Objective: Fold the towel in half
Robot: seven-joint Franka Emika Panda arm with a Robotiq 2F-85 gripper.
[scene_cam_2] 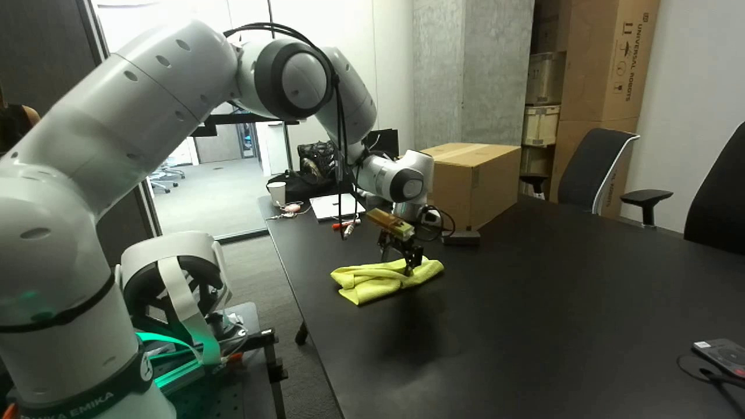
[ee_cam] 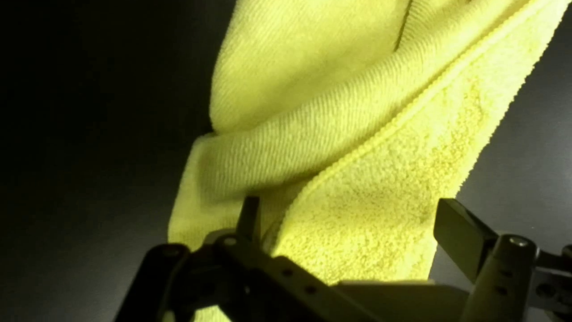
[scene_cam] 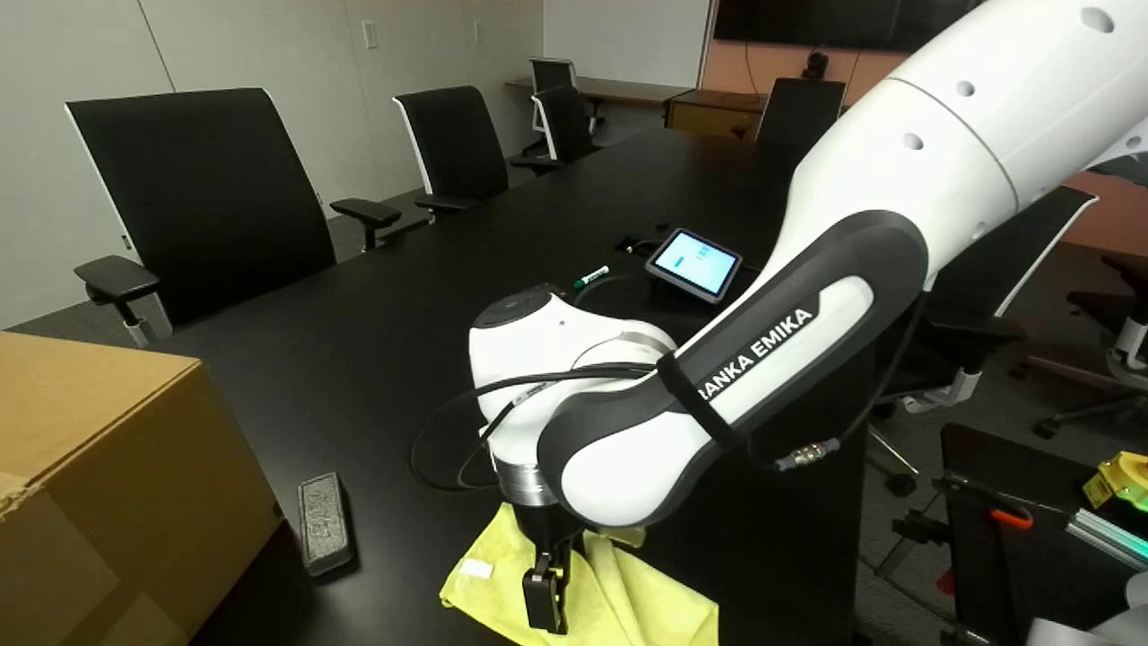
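The yellow towel point(ee_cam: 366, 214) lies bunched on the black table, with a fold running diagonally across it. It shows in both exterior views point(scene_cam: 628, 592) point(scene_cam_2: 372, 285); in an exterior view a small white tag point(scene_cam: 475, 568) sits on it. My gripper point(ee_cam: 351, 219) is open in the wrist view, its fingers wide apart over the towel. One fingertip is over the towel near the fold, and the other is at the towel's edge next to the table. In both exterior views the gripper point(scene_cam: 545, 601) point(scene_cam_2: 412, 265) points down at the towel. I cannot tell whether the fingertips touch it.
A grey eraser point(scene_cam: 325, 523) and a cardboard box point(scene_cam: 134, 484) stand beside the towel. A green marker point(scene_cam: 591, 276) and a tablet point(scene_cam: 694, 265) lie farther along the table point(scene_cam_2: 524, 326). A laptop point(scene_cam_2: 336, 205) and a cup point(scene_cam_2: 277, 194) are at the far end.
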